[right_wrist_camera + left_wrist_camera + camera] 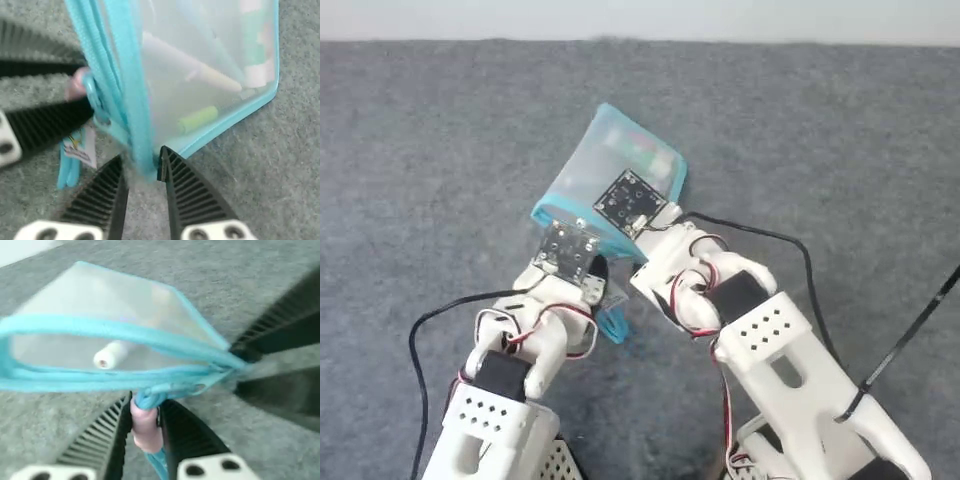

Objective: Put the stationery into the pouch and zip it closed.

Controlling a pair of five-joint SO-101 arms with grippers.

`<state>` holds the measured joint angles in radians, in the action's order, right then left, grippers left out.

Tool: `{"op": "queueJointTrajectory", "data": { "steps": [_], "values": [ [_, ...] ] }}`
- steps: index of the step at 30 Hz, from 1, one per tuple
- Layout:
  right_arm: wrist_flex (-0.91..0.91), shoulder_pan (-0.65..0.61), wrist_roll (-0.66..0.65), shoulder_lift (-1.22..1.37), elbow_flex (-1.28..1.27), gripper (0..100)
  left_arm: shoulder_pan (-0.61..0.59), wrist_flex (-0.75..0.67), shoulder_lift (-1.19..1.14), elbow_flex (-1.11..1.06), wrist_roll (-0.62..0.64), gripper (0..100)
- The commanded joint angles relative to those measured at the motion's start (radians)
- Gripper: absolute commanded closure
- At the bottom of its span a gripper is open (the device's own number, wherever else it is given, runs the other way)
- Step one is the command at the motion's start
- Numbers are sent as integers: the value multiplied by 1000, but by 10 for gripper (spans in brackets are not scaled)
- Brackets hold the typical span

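Centrally, we see the translucent pouch (610, 150) with its blue trim, near the middle of the grey worktop (420, 150), well short of its far edge, and held between the two grippers. Its mouth gapes in the left wrist view, the blue zipper band (125, 332) arching over a white pen (112, 355) that lies inside. Through the clear wall we also make out a short green piece (197, 119) near the bottom seam and pale pink and green blocks (255, 40) toward one corner; what these are we cannot tell. The pink zipper pull (146, 427) sits at one end of the mouth, pinched between the ribbed fingers of the left gripper (145, 405), which is clamped on it. A small printed tag (80, 145) hangs just beside the pull. The right gripper (141, 157) is closed on the pouch's blue edge near that same end, its jaws nipping the trim. From above, we note the two arms side by side, a black cable (760, 233) looping from one of them.
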<state>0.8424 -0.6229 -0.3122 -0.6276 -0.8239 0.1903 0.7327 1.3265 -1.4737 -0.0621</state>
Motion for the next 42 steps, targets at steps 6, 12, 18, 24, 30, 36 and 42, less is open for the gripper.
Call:
{"op": "queueJointTrajectory", "data": {
  "steps": [6,12,18,24,30,36,42],
  "values": [
    [-5,67,-41,-1,-6,993,-132,-18,-8,62,-37,989],
    [-5,45,-40,-8,-21,992,-121,-17,-8,62,-37,989],
    [-171,-111,-41,-15,-124,869,-121,75,-8,147,-58,989],
    [-286,-147,-43,-4,-132,752,-118,140,-8,185,-72,989],
    [-315,-139,-173,-2,-129,779,-103,175,-8,200,-120,990],
    [-311,-139,-180,-2,-129,782,-101,356,-8,361,-129,991],
    [-309,-133,-135,-36,-147,782,-101,446,-15,476,-124,991]
  ]
}}
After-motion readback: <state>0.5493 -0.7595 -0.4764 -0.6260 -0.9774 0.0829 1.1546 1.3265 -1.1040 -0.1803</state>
